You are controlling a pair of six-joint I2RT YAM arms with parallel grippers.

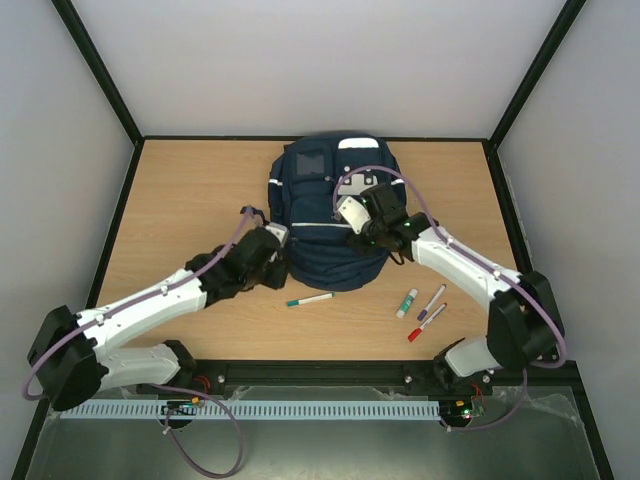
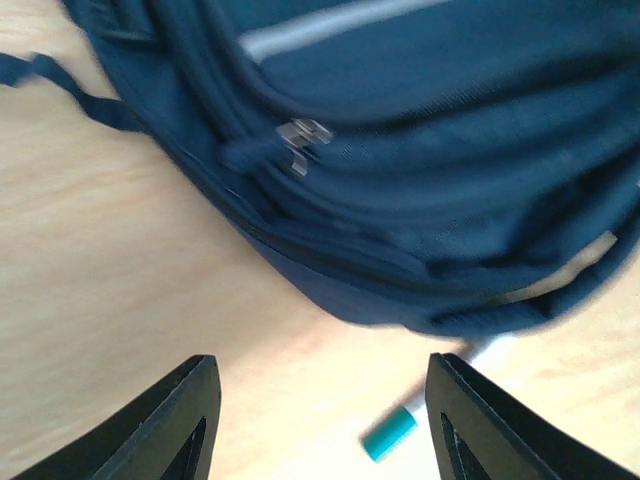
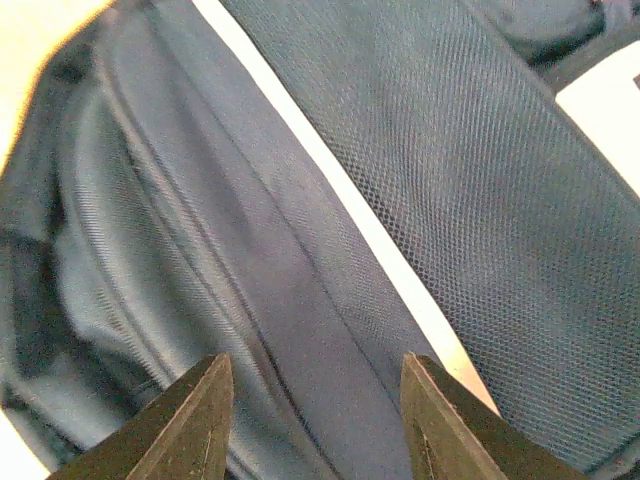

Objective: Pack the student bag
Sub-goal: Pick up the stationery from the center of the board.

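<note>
on the table (image 1: 180,200), student bag (image 1: 315,195), four markers (image 1: 310,299) lying outside it

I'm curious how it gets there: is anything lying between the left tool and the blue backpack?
Hardly anything. The open left tool faces the backpack with only table wood straight ahead. A teal-capped marker lies off-centre near one finger, running up to the bag's edge.

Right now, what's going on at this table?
Two robot arms are working at the navy student bag lying on the table. The left pincer is open by the bag's near left edge; the right pincer is open over its front. A teal-capped pen and three more lie loose, unpacked.
</note>
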